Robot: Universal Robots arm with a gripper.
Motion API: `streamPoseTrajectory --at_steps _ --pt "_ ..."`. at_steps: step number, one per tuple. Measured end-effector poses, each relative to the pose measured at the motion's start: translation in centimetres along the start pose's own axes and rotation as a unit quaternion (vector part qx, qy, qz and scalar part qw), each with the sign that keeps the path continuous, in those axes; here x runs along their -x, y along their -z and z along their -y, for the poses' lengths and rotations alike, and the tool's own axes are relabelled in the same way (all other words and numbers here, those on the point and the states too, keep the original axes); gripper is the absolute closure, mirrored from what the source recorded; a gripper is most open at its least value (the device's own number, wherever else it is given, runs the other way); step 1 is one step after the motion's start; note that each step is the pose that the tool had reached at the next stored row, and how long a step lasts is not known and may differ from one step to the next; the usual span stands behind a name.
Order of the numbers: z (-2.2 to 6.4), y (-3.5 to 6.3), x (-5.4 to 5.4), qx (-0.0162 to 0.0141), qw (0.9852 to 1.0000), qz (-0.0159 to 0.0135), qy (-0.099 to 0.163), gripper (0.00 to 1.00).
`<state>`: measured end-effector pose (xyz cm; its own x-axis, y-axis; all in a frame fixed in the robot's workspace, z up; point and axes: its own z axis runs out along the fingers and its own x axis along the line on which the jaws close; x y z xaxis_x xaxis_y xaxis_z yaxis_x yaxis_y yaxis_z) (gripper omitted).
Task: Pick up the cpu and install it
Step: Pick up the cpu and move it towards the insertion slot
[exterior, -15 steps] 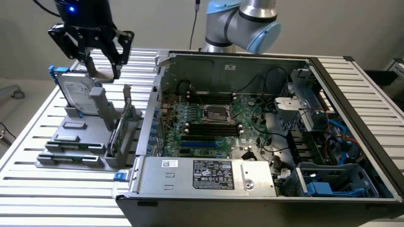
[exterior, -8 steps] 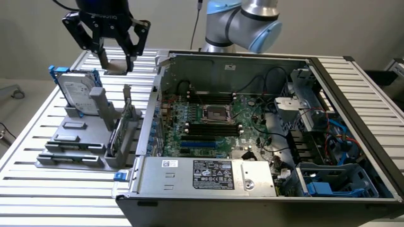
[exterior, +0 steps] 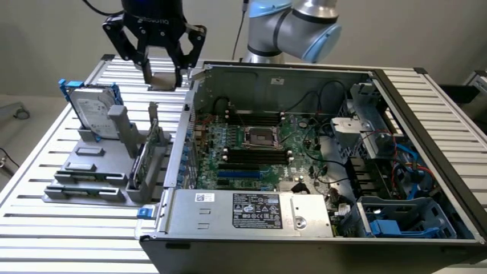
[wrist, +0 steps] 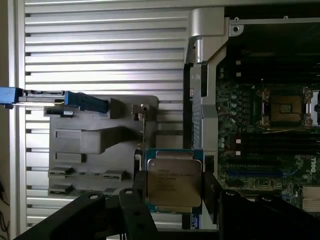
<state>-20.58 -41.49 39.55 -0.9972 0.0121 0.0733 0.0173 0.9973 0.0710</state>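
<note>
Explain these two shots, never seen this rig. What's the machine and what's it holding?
It's a robot arm over a slatted metal table. One picture is from a camera off the arm, the other from a camera on its wrist. On the table: an open computer case and a grey rack with a hard drive. The arm's fingers grip a small silver processor chip, held up beside the case. The board's socket has no chip yet.

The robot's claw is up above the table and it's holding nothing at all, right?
Not quite. The claw is above the table, but it isn't empty: it is gripping the small silver chip, as the wrist view shows.
</note>
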Motion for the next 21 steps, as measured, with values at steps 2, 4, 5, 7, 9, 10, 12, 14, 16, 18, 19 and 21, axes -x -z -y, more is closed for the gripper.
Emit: streamPoseTrajectory --at_steps 2,4,5,7,9,10,12,14,16,18,19,21 --pt "-0.06 -0.1 0.9 0.0 1.0 0.0001 0.0 0.46" --pt "-0.16 -0.32 1.8 0.0001 1.0 0.0001 0.0 0.46" --pt "-0.22 -0.45 2.3 0.0 1.0 0.0 0.0 0.46" --pt "-0.34 -0.72 3.2 0.0001 1.0 0.0001 0.0 0.46" --pt "-0.47 -0.97 4.1 0.0 1.0 0.0 0.0 0.46" --pt "-0.54 -1.12 4.6 0.0001 1.0 0.0 0.0 0.46" --pt "-0.67 -1.37 5.6 0.0 1.0 0.0 0.0 0.46" --pt "-0.8 -1.64 6.5 0.0 1.0 0.0001 0.0 0.46" --pt "-0.93 -1.9 7.4 0.0 1.0 0.0 0.0 0.46" --pt "-1.07 -2.2 8.3 0.0001 1.0 0.0001 0.0 0.46" --pt "-1.17 -2.37 8.8 0.0001 1.0 0.0001 0.0 0.46" --pt "-1.38 -2.67 9.7 0.0 1.0 0.0 0.0 0.46"
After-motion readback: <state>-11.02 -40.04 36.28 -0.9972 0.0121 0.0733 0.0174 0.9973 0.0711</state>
